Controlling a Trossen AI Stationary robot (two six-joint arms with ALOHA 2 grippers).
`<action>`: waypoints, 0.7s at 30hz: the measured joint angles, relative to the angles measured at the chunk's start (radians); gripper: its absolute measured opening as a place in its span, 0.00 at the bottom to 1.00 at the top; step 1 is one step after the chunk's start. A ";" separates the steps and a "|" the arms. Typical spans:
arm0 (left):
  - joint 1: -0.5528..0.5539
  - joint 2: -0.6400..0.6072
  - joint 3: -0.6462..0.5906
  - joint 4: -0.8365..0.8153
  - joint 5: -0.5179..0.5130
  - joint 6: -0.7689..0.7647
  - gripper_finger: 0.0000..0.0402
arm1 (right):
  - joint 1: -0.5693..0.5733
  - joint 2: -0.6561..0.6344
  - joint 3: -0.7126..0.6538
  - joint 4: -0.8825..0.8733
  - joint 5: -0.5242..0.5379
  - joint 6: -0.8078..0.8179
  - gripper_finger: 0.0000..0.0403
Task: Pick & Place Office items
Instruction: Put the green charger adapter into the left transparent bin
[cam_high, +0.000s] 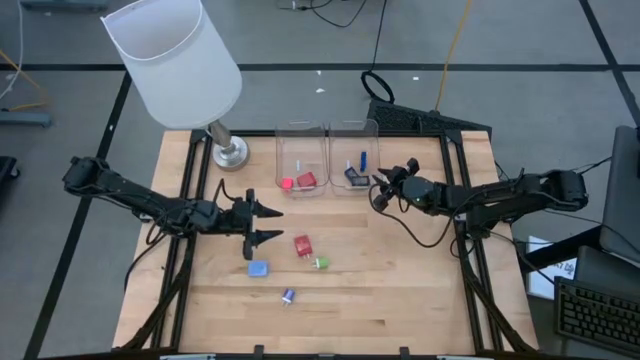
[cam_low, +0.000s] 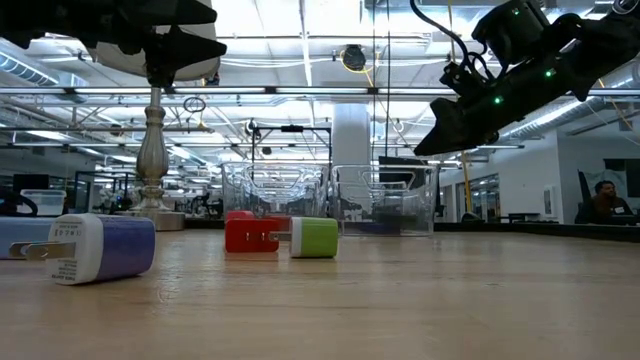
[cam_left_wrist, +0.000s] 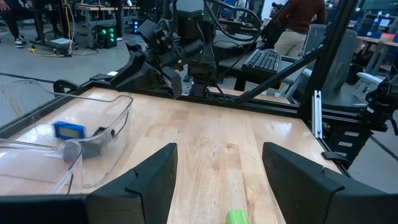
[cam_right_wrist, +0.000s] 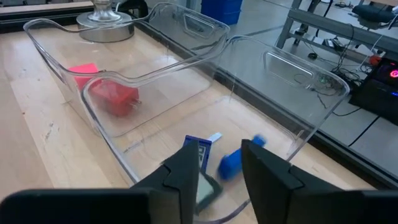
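Several small office items lie on the wooden table: a red piece (cam_high: 302, 245), a green one (cam_high: 321, 263), a light blue one (cam_high: 258, 268) and a dark blue one (cam_high: 288, 295). My left gripper (cam_high: 278, 223) hovers open just left of them, pointing level, with nothing between its fingers (cam_left_wrist: 155, 180). My right gripper (cam_right_wrist: 221, 150) stands open over the right clear bin (cam_high: 352, 130). Below it in that bin are a blurred blue piece (cam_right_wrist: 230, 163) and a dark blue and white piece (cam_right_wrist: 200, 152). The left clear bin (cam_high: 300, 150) holds a red piece (cam_right_wrist: 115, 96) and a pink one (cam_right_wrist: 84, 70).
A big white-shaded lamp (cam_high: 175, 60) stands on its metal base (cam_high: 230, 152) at the far left, beside the left bin. A keyboard (cam_high: 410, 118) lies beyond the right edge. Bare wood stretches along the near edge (cam_high: 380, 310).
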 joint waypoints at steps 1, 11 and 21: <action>0.000 0.000 0.000 0.000 0.000 0.000 0.60 | 0.000 0.000 0.000 0.000 0.000 0.000 0.30; 0.000 0.000 0.000 0.000 0.000 0.000 0.60 | 0.028 0.000 0.000 0.081 -0.008 -0.011 0.36; 0.000 0.000 0.000 0.000 0.000 0.000 0.60 | 0.057 0.000 0.000 0.226 -0.274 -0.011 0.36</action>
